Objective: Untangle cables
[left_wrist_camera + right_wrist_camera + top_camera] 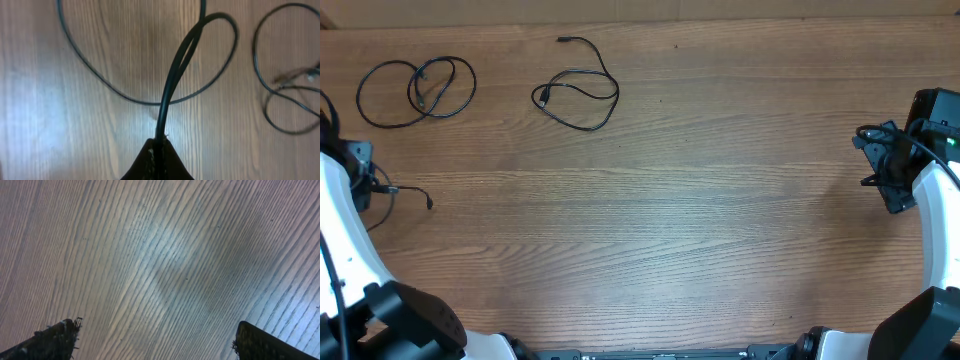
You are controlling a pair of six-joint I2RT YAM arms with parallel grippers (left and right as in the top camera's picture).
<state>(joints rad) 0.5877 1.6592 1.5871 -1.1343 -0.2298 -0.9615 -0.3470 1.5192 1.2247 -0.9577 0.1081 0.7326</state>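
Three thin black cables lie apart along the table's left side. One cable (417, 92) is coiled in loops at the far left back, and a second cable (576, 92) lies in a loose loop right of it. My left gripper (368, 187) at the left edge is shut on the third cable (408, 192), whose plug tip points right. In the left wrist view the jaws (160, 144) pinch this cable (172, 75), which rises doubled from them; another cable's loops (280, 95) lie to the right. My right gripper (882, 168) stands open at the far right, with only bare wood between its fingers (55, 337).
The wooden table (680, 220) stretches between the two arms. Thick arm wires run along the right arm (920, 150). The table's back edge (720, 20) lies just behind the cables.
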